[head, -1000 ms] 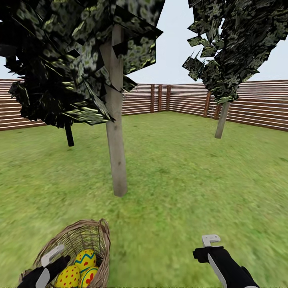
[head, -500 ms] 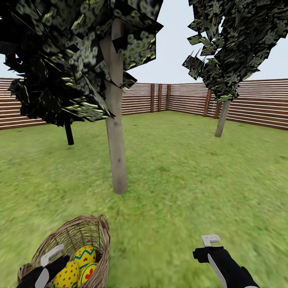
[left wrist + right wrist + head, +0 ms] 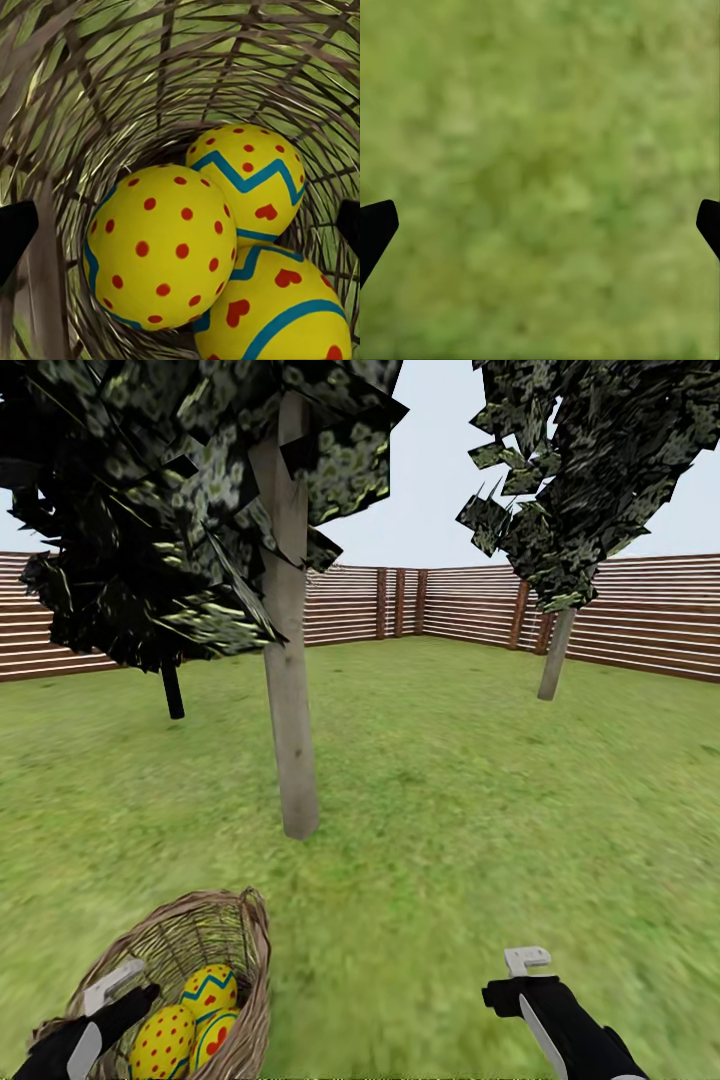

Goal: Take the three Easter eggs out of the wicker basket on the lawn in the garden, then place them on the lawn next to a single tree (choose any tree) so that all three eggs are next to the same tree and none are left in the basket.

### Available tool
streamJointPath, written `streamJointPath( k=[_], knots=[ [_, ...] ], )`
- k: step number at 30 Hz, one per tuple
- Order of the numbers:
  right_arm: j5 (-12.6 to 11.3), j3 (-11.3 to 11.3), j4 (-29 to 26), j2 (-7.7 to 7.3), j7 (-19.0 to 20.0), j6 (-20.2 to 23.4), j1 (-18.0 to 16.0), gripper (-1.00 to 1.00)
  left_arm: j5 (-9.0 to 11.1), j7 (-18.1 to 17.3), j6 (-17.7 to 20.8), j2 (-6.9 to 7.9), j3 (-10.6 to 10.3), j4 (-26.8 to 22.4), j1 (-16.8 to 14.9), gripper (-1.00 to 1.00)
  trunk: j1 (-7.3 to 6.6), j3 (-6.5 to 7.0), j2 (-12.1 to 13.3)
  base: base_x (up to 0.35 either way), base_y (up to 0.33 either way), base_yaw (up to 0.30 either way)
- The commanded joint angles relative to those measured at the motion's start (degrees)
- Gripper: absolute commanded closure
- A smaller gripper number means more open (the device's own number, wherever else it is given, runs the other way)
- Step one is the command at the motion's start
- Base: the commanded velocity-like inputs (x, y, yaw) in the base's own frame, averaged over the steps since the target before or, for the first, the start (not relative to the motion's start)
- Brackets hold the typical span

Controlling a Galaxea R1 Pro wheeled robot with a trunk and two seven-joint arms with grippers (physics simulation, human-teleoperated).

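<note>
Left gripper (image 3: pixel 180 225) spread wide, has dropped deeper into wicker basket (image 3: pixel 190 940) — over dotted egg (image 3: pixel 161 251), three eggs unpicked; right gripper (image 3: pixel 540 225) spread, idle.

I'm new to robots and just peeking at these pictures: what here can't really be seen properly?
- Wicker basket: its near side is cut off by the head view's bottom edge.
- Lowest of the Easter eggs: cut off by the left wrist view's edge and partly covered by the dotted egg.
- Left tool: fingertips blocked by its own body in the head view.
- Lawn: a blur in the right wrist view.
- Tree: canopy top cut off.
</note>
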Motion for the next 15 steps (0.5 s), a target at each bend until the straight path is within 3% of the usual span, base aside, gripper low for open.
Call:
streamJointPath(
  k=[1, 15],
  knots=[
    [-0.09, 0.32, -0.09, -0.07, -0.15, 0.31, -0.02, -1.0, -0.21, -0.4, 0.38, -0.07, 0.47, -0.1, -0.05, -1.0, 0.21, -0.24, -0.44, 0.0, 0.0, 0.0],
    [-0.09, 0.32, -0.06, -0.07, -0.17, 0.34, -0.03, -1.0, -0.21, -0.4, 0.38, -0.18, 0.47, -0.04, -0.05, -1.0, 2.9, -2.84, -5.28, 0.0, 0.0, 0.0]
  ],
)
